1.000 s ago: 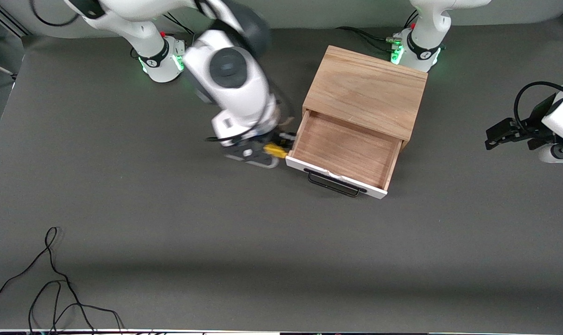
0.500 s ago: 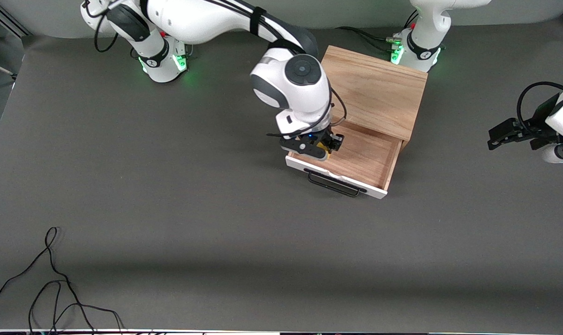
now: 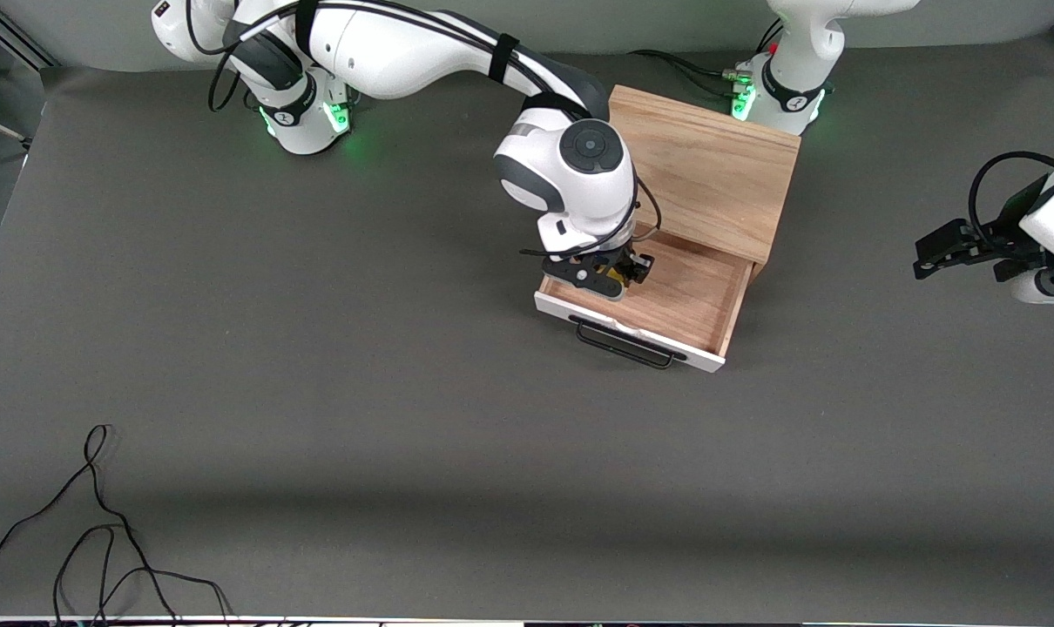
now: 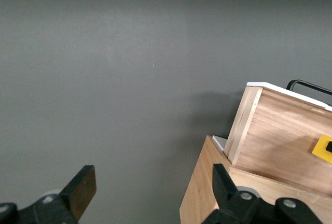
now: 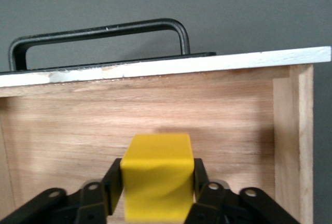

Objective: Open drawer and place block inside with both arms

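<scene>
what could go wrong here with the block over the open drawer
The right gripper holds the block over the drawer near the middle of its width, away from the side walls. Released there, it might bounce. If the block is still above the floor, it could tumble. The left gripper waits open, away from the box, so nothing steadies the drawer.
</scene>
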Robot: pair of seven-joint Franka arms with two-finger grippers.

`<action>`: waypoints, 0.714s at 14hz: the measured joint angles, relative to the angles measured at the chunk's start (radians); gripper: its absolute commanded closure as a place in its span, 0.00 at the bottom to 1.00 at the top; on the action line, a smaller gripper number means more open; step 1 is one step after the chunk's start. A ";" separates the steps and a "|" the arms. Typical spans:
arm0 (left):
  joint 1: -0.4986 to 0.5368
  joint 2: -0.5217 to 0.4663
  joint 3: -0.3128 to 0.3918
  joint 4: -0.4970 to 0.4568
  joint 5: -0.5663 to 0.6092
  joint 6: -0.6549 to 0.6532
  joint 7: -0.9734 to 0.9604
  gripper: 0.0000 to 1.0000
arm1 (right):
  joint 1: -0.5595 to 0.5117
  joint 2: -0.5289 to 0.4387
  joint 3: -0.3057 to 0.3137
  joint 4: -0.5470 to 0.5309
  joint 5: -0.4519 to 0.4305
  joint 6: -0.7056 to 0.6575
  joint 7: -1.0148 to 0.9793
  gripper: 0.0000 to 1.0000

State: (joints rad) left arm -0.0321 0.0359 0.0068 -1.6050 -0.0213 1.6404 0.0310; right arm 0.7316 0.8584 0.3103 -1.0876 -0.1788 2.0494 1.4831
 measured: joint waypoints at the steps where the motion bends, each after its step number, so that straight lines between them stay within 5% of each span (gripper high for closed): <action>1: 0.000 0.000 0.000 0.000 0.006 0.000 0.006 0.00 | 0.000 0.000 0.000 0.006 0.000 0.000 0.000 0.00; 6: -0.004 0.000 0.000 0.000 0.038 -0.007 0.023 0.00 | -0.005 -0.007 -0.002 0.034 -0.003 -0.014 0.001 0.00; 10: -0.005 0.000 0.000 0.001 0.038 -0.010 0.024 0.00 | -0.084 -0.109 0.011 0.064 -0.003 -0.146 -0.040 0.00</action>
State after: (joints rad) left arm -0.0372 0.0358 0.0066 -1.6044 0.0172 1.6306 0.0545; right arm 0.6478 0.7493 0.3210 -1.0240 -0.1819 1.9036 1.4433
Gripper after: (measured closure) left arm 0.000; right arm 0.000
